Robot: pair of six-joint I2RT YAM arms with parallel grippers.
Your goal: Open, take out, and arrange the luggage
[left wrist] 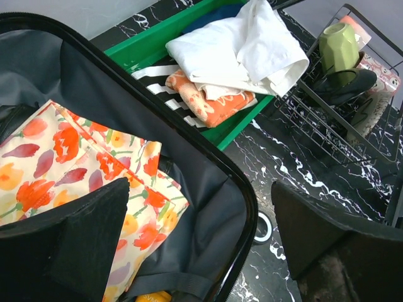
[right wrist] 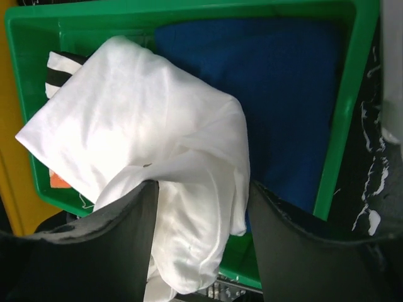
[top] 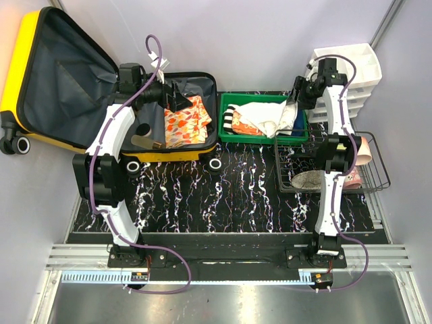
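Note:
The yellow luggage [top: 17, 67] lies open at the back left, its lid with grey lining tipped up against the wall. A floral cloth [top: 185, 121] [left wrist: 82, 151] lies in its base. My left gripper [top: 177, 100] [left wrist: 198, 201] hangs open over the inside of the base, one finger above the floral cloth, the other also over the base. Over the green tray [top: 260, 138] [right wrist: 189, 9], my right gripper [top: 300, 101] [right wrist: 201, 195] has its jaws apart. A fold of the white cloth [right wrist: 138, 119] hangs loosely between them, with a gap at the right finger.
The tray also holds a blue cloth [right wrist: 283, 82], an orange cloth [left wrist: 214, 104] and a striped cloth [left wrist: 164, 88]. A wire basket [top: 378, 169] at the right holds a green cup [left wrist: 340, 47] and a black shoe [left wrist: 343, 85]. White drawers [top: 354, 67] stand behind it.

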